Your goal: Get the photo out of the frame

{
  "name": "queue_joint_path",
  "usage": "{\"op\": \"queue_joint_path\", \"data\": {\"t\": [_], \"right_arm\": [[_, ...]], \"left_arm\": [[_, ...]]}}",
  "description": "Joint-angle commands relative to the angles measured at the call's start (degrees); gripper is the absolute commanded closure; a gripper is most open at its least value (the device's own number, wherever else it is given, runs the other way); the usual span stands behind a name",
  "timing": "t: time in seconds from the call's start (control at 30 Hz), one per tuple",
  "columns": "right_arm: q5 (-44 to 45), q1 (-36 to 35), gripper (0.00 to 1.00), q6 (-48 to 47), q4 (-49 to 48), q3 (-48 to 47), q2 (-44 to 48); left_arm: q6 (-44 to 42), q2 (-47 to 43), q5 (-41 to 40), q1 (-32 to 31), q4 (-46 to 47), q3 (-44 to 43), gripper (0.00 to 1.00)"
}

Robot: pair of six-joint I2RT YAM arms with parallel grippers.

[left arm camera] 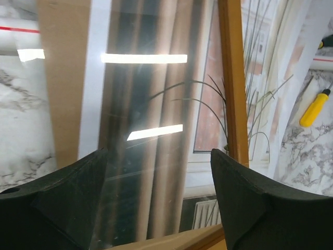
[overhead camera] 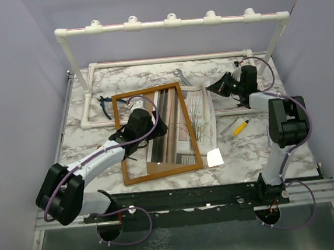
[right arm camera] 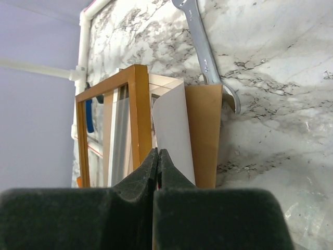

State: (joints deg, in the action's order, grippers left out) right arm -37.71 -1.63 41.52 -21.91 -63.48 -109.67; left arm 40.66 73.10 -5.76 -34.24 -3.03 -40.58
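On the table [overhead camera: 240, 154], the frame [overhead camera: 164, 175] lies, long axis near-to-far.

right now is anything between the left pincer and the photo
Yes. The left pincer hangs open over the frame, and its glass covers the part of the photo directly below. Only the right strip of the photo pokes out uncovered past the frame's right border.

Plain lilac walls [overhead camera: 11, 86] enclose a white marble-patterned tabletop [overhead camera: 145, 74]. A white pipe rack [overhead camera: 170, 23] stands along its far edge, evenly lit.
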Motion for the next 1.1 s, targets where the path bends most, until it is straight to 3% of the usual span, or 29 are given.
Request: {"op": "queue_joint_path", "data": {"t": [0.0, 0.23, 0.43, 0.7, 0.73, 0.8, 0.83, 0.93, 1.07], "right_arm": [[7.0, -0.8, 1.00, -4.3, 6.4, -1.2, 2.8], [11.5, 0.3, 0.99, -5.2, 10.5, -2.4, 2.4], [10.5, 5.5, 0.99, -5.6, 11.5, -2.5, 2.6], [12.5, 6.8, 0.97, -7.2, 15.4, -6.0, 1.3], [13.4, 6.8, 0.90, -7.7, 16.8, -6.6, 1.5], [14.7, 6.8, 0.63, -8.7, 19.0, -7.3, 2.1], [15.2, 6.8, 0.54, -8.9, 19.2, -6.9, 2.7], [16.4, 6.8, 0.40, -8.1, 19.2, -4.6, 5.2], [17.2, 6.8, 0.28, -6.9, 20.0, -0.2, 8.4]], "left_arm": [[0.3, 5.1, -2.9, -4.8, 2.8, -4.4, 0.20], [-1.0, 12.5, -5.6, -9.3, 4.2, -10.7, 0.19], [-1.8, 10.4, -11.0, -9.3, 3.1, -10.3, 0.19], [-2.4, 8.9, -12.4, -8.6, -0.4, -9.6, 0.19], [-2.5, 8.3, -12.7, -8.5, -0.8, -9.3, 0.19], [-2.8, 6.9, -13.1, -8.0, -1.7, -8.6, 0.19], [-3.0, 6.0, -13.4, -7.7, -2.2, -8.2, 0.19], [-3.5, 3.4, -13.9, -6.2, -3.8, -7.0, 0.18], [-3.7, -1.2, -14.5, -3.2, -6.3, -5.5, 0.18]]}}
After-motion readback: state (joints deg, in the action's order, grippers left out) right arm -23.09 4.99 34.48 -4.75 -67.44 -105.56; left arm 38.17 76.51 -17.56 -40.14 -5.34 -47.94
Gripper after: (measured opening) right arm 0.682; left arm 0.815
